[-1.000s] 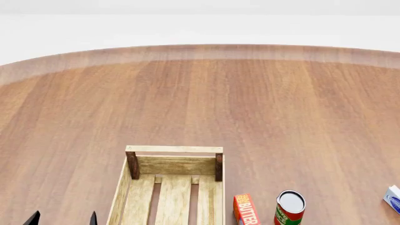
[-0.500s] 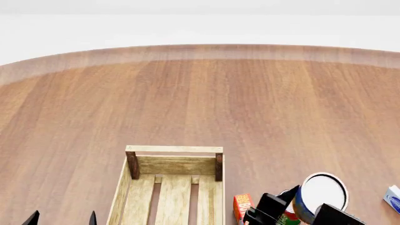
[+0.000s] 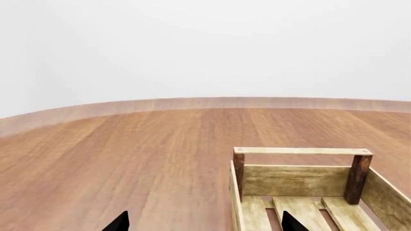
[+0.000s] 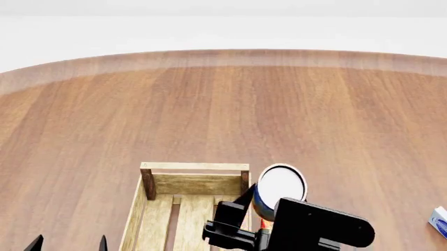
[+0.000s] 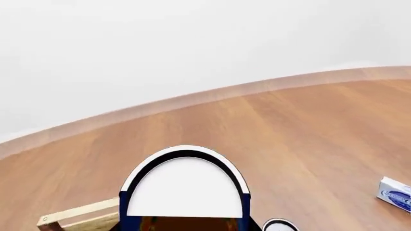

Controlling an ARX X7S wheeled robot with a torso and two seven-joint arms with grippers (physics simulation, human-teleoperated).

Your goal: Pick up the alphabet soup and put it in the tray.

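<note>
Nearest to me in the head view, my right gripper (image 4: 269, 209) sits low in the frame, its black body blocking most of what lies beneath, and its fingers are closed around the alphabet soup (image 4: 279, 189). The can is lifted off the table — its pale round top faces the camera and a dark blue band of label shows along its lower edge. It hangs just at the right-hand wall of the tray (image 4: 148, 206), near the far right corner post; I cannot tell whether it is fully over the slats. In the right wrist view the can's top (image 5: 185, 188) fills the lower middle, with a tray corner beside it.

My left gripper (image 4: 68, 244) shows only two black fingertips at the bottom left, set apart with nothing between them.

Further right, a small blue-and-white box (image 4: 439, 221) lies at the frame's edge, well apart from the tray. Beyond everything, the wooden table (image 4: 223, 110) runs to its curved far rim.
</note>
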